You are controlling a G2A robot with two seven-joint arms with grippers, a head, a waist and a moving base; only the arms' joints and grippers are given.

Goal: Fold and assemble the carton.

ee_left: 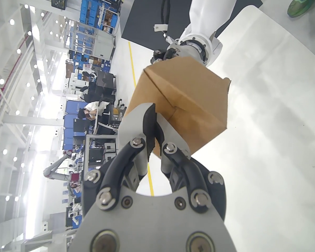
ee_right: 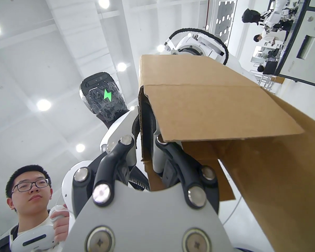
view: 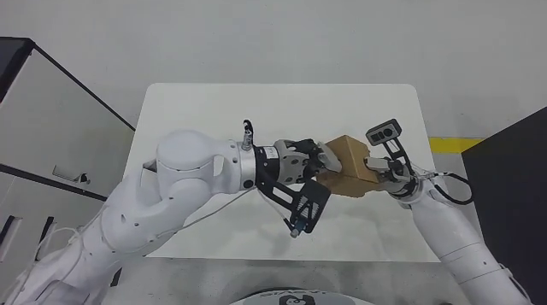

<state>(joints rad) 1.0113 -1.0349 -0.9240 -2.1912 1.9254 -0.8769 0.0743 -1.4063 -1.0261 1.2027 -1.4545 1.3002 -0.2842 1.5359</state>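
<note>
Carton (view: 346,164): a brown corrugated box, already squared up into a block. It is held between both grippers over the right part of the table. We cannot tell whether its underside touches the top.
Handling: we judge it light and probably empty. The panels look stiff, but it would hinge freely at every crease and could dent or crush at corners and raw edges.
Surface: matte, dry paper with a fluted core showing at the cut edges. We expect the pads to grip it well, with little slip.
Where to hold: we would pinch a single wall near a crease, where the board is stiffest. Squeezing across the hollow body would bow it.
Flap (ee_right: 212,111): one flat rectangular flap on the right gripper's side stands out unfolded, and further board hangs loose beneath it. We judge that end is not yet closed.
Seam (ee_left: 160,90): on the left gripper's side, two panels meet in a straight line, folded shut.
Left gripper (ee_left: 156,127): its jaws are closed with no board between them, against the outside of the carton.
Right gripper (ee_right: 144,142): its jaws are pinched on a thin carton wall at the open end.
Table (view: 214,108): a white, smooth, faintly glossy top with rounded corners.
</note>
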